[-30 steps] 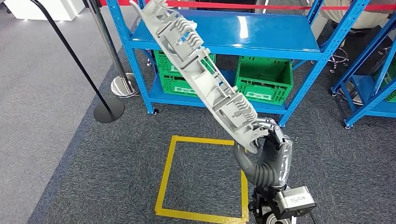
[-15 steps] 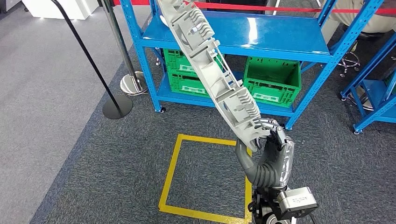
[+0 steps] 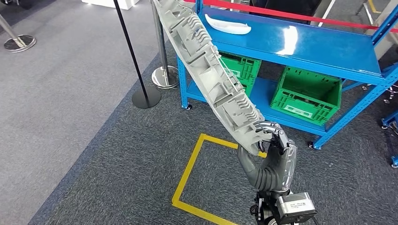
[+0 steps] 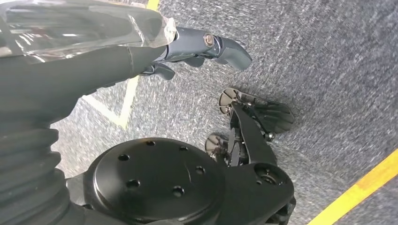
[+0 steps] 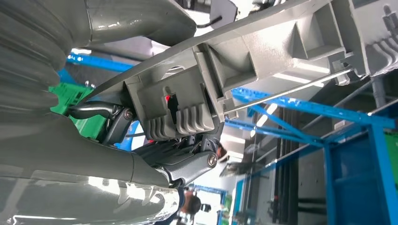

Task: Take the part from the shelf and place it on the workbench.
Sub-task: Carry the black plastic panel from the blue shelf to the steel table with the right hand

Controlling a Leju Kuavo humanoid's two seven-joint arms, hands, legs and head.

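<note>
A long grey ribbed plastic part [image 3: 211,79] slants up and to the left from my right hand [image 3: 272,154], which grips its lower end in the air above the carpet. The part's upper end leaves the picture's top edge. In the right wrist view the part [image 5: 263,61] crosses close overhead, with dark fingers [image 5: 187,168] wrapped under its ribbed end. My left hand [image 4: 197,47] hangs over the grey carpet with its fingers apart and nothing in it.
A blue shelf rack [image 3: 324,51] stands ahead on the right, with a white curved piece [image 3: 228,24] on its top board and green crates [image 3: 307,93] below. Yellow floor tape [image 3: 190,166] marks a square. Stanchion bases [image 3: 146,97] stand to the left.
The whole picture has shifted: the camera turned, so the shelf and yellow square now lie further right, and the white piece came into sight. The part stays in my right hand.
</note>
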